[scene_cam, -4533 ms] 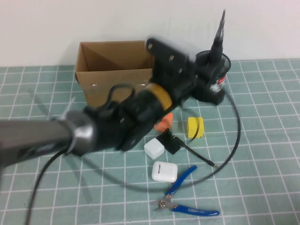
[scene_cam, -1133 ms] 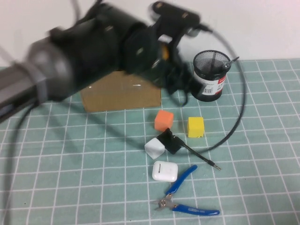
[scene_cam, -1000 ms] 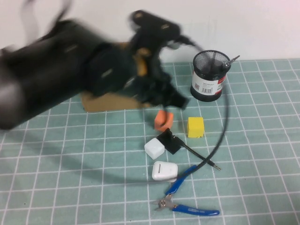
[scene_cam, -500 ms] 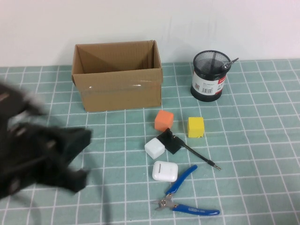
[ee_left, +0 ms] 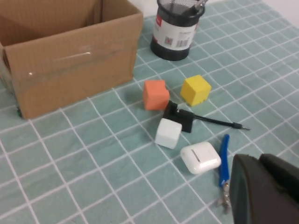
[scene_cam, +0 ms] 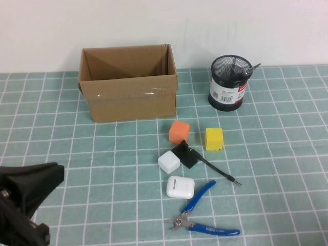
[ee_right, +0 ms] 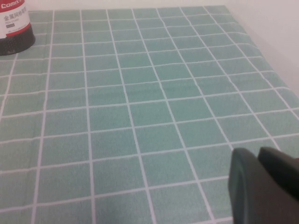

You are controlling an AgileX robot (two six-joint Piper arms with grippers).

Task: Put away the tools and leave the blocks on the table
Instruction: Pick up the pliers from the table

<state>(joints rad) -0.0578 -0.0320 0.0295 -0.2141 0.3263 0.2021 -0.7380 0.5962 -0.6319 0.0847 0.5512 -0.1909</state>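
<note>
— High view: which way does the thin black rod-like cable adapter point?
— Its long axis runs diagonally at centre frame, metal tip toward the lower right, just above the blue-handled pliers (scene_cam: 205,211).
— The grippers?
— Left gripper (scene_cam: 23,205) sits at lower left; right gripper (ee_right: 264,186) hangs over bare teal-green gridded mat (ee_right: 140,93).

A teal-green desk (scene_cam: 287,154) crossed by a white square grid carries a brown cardboard box (scene_cam: 128,82) and a black mesh cup (scene_cam: 229,82) with a white and red label. In front sit an orange block (scene_cam: 179,131), a yellow block (scene_cam: 213,138) and a white block (scene_cam: 168,162), plus a white case (scene_cam: 180,187), a black cable adapter with a silvery tip and blue-handled pliers (scene_cam: 202,215). The left gripper (scene_cam: 25,205) shows black at the near left corner, and the right gripper (ee_right: 264,186) shows dark grey over plain green grid.
</note>
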